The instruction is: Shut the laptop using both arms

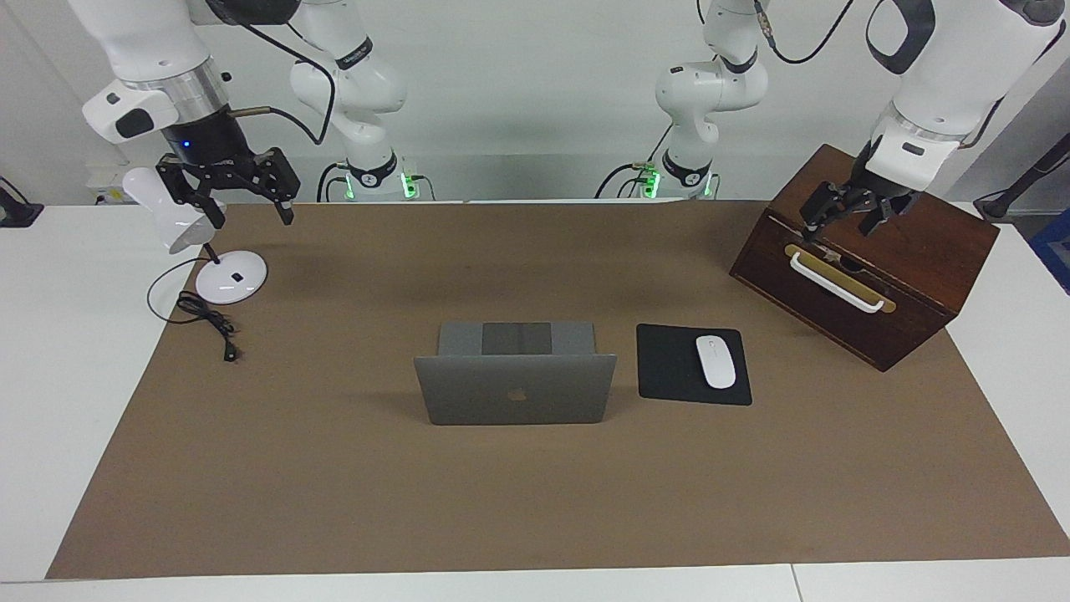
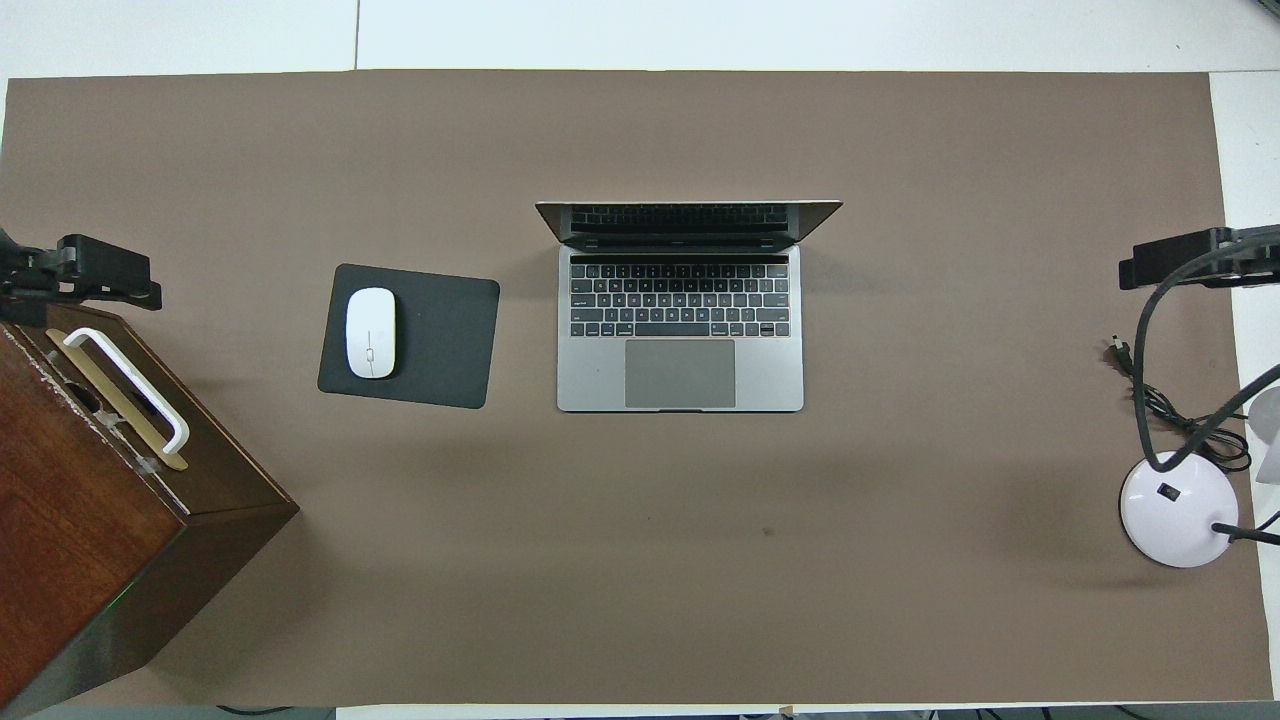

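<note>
Brown paper covers most of the white tabletop (image 1: 50, 351), and the laptop (image 1: 516, 387) stands open near its middle, lid upright with its back to the facing camera. A dark apple logo marks the lid; no other brand shows. From overhead the dark keyboard, grey trackpad and palm rest are plain, but the key legends are too small to read, and the screen is seen so steeply that only a reflection of the keys shows in it.

Just beside the laptop, toward the left arm's end of the tabletop, lies a black mouse pad (image 1: 669, 364) with a white mouse (image 1: 715, 361) on it. Toward that same end and nearer to the robots sits a dark wooden box (image 1: 919, 251) with a white handle (image 1: 836, 283) on a brass plate; the overhead view cuts part of it off at the edge. The left gripper (image 1: 844, 219) hangs over the box's top, fingers spread and holding nothing; overhead only its dark tip shows.

At the right arm's end stands a white desk lamp (image 1: 231, 277) with a round base, its black cable (image 1: 209, 322) coiled beside it, its head partly hidden by the right gripper (image 1: 248, 201). That gripper hovers above the lamp, fingers spread wide, empty. Both grippers are well apart from the laptop.
</note>
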Action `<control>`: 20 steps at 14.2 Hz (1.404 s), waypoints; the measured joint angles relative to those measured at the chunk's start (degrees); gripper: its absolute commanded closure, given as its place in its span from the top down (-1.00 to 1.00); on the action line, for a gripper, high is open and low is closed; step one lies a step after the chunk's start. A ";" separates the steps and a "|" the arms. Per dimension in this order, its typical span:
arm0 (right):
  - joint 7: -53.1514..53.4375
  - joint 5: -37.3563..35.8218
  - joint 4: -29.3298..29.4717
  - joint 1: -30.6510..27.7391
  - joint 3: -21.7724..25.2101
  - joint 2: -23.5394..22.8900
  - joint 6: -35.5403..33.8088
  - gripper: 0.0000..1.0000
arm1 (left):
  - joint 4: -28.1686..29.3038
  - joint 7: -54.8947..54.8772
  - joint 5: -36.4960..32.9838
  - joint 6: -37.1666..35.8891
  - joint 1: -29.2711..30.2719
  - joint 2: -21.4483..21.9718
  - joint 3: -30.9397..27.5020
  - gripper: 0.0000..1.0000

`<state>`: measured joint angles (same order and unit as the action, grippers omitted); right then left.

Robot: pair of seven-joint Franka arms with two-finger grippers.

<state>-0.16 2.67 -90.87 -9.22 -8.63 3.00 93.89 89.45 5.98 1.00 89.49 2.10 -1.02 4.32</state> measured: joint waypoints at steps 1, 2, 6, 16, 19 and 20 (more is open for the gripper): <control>0.00 0.00 0.00 0.00 0.00 0.00 0.00 1.00 | 0.00 0.00 0.00 0.02 0.00 0.00 0.00 1.00; 0.00 0.00 0.00 0.00 0.00 0.00 0.00 1.00 | -0.02 0.00 0.00 0.04 0.00 0.00 0.00 1.00; 0.00 0.00 0.00 0.00 0.00 0.00 0.00 1.00 | -0.11 0.00 0.00 0.23 0.00 0.03 -0.12 1.00; 0.00 0.00 0.00 0.00 0.06 0.00 0.00 1.00 | -0.13 4.17 0.00 0.89 0.14 0.04 -0.25 -1.00; 0.00 0.00 0.00 0.00 0.18 0.00 0.00 1.00 | 0.08 9.37 0.00 0.89 0.12 0.04 0.26 -1.00; 0.00 0.00 0.00 0.00 0.19 0.00 0.00 1.00 | 0.27 10.74 0.00 0.88 0.05 0.04 0.41 -1.00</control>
<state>-0.16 2.67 -90.86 -9.23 -8.44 3.01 93.89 89.72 16.72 1.00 90.38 2.15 -0.98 4.74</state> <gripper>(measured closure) 0.000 0.678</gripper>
